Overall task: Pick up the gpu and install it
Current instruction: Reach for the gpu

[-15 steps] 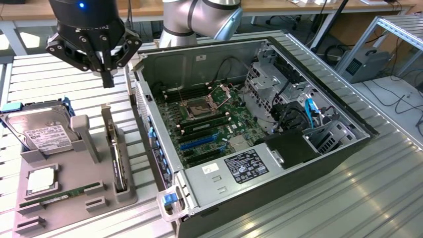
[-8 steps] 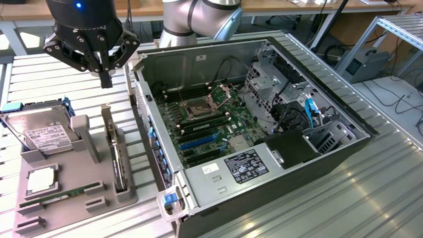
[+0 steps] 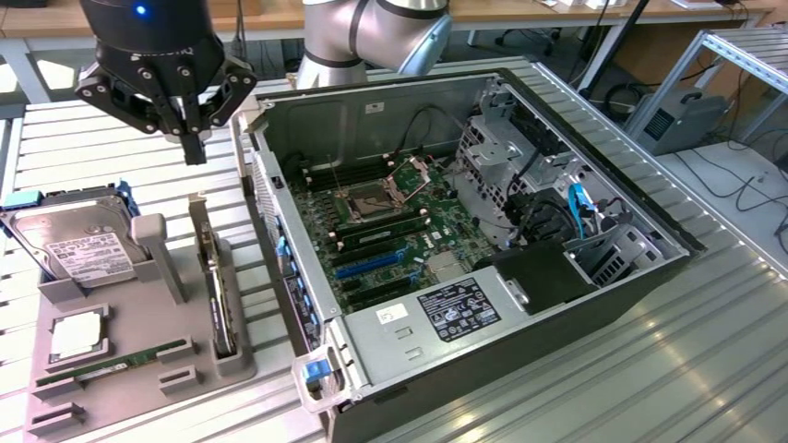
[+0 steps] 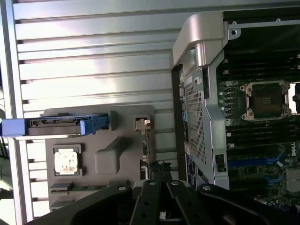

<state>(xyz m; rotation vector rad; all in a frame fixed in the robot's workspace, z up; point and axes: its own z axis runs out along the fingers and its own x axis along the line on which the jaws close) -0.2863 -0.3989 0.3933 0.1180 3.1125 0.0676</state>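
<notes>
1. Pincer (image 3: 194,150) pressed together, empty, hanging above the grey rack (image 3: 124,374).
2. Graphics card (image 3: 213,277) stands on edge in that rack, below and just ahead of the pincer.
3. Card's long axis runs alongside the computer case (image 3: 394,343), apparently leading away from the fingertips.

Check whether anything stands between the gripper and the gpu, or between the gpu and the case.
Nothing visible between the shut gripper and the gpu, upright in the gray tray: only open air. Toward the open case, its near wall rises between tray and motherboard.
</notes>
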